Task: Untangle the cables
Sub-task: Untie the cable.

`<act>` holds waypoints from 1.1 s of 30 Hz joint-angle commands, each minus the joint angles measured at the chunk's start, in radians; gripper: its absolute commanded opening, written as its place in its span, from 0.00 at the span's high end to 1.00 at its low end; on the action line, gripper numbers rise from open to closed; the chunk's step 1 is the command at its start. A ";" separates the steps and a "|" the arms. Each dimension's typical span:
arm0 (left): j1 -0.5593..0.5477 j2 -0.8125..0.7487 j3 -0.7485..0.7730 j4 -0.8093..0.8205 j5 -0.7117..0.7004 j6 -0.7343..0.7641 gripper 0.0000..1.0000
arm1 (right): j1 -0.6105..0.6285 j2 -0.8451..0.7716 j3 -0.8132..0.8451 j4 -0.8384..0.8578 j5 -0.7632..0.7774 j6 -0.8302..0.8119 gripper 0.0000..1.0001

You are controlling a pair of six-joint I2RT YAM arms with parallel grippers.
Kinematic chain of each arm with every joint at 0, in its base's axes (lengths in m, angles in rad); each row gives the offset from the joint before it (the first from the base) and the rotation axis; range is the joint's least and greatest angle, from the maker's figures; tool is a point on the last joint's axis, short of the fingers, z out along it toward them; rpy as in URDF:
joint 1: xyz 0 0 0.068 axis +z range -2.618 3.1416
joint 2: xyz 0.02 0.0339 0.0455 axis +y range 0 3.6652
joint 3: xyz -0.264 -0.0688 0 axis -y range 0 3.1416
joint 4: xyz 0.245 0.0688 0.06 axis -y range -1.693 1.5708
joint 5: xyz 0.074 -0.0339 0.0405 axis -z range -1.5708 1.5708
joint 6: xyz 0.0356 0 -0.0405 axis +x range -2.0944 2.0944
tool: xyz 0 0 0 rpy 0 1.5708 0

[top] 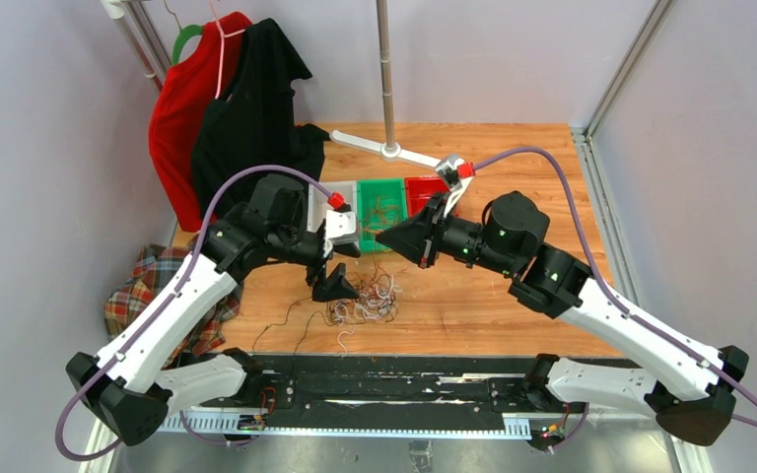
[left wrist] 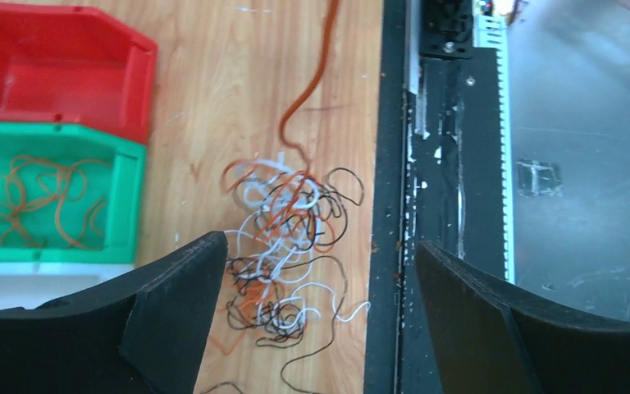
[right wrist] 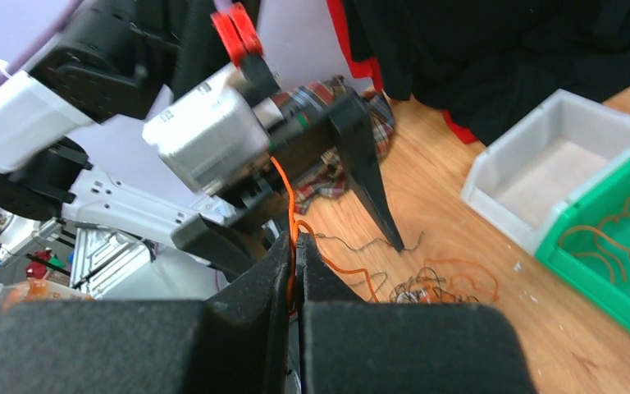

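The cables point(top: 363, 302) lie as a fist-sized tangle of white, orange and black wires on the wooden table point(top: 493, 305), near its front edge. My left gripper point(top: 335, 286) hangs over the tangle's left side, open, with nothing between its fingers. In the left wrist view the tangle point(left wrist: 287, 238) lies below that gripper point(left wrist: 320, 246). One orange cable point(left wrist: 316, 74) rises out of the tangle toward the right arm. My right gripper point(right wrist: 295, 246) is shut on this orange cable point(right wrist: 283, 185), held above the table point(right wrist: 459, 238) behind the tangle point(right wrist: 426, 287). From above, the right gripper point(top: 384, 238) points left.
A white bin point(top: 327, 209), a green bin point(top: 382, 202) holding orange cables and a red bin point(top: 424, 192) stand in a row behind the tangle. Loose black wires point(top: 286, 330) trail to the left. Clothes point(top: 227, 99) hang back left, plaid cloth point(top: 153, 286) lies left, a pole point(top: 386, 79) stands behind.
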 commanded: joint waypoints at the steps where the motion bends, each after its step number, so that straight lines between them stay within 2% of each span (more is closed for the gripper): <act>1: -0.001 0.035 -0.022 0.005 0.113 0.047 0.13 | -0.014 0.032 0.075 0.137 -0.052 0.037 0.99; 5: -0.002 0.050 -0.058 0.083 0.096 0.028 0.23 | -0.013 0.051 0.066 0.164 -0.055 0.054 0.99; 8: -0.004 0.055 -0.095 0.183 0.041 -0.070 0.37 | -0.014 0.053 0.044 0.188 -0.055 0.067 0.99; 14: -0.004 0.053 -0.154 0.287 0.038 -0.189 0.64 | -0.014 0.059 0.021 0.228 -0.056 0.085 0.99; 21: -0.004 0.054 -0.188 0.342 0.119 -0.280 0.66 | -0.013 0.059 -0.011 0.260 -0.044 0.107 0.99; 24: -0.004 0.056 -0.191 0.411 0.135 -0.372 0.76 | -0.014 0.062 -0.039 0.284 -0.037 0.123 0.99; 26: -0.004 0.058 -0.184 0.449 0.151 -0.424 0.93 | -0.014 0.064 -0.056 0.290 -0.030 0.126 0.99; 27: -0.004 0.057 -0.177 0.450 0.158 -0.440 0.98 | -0.014 0.062 -0.063 0.289 -0.024 0.126 0.99; 33: -0.004 0.045 -0.118 0.341 0.125 -0.386 0.99 | -0.019 0.030 -0.102 0.280 0.015 0.108 0.97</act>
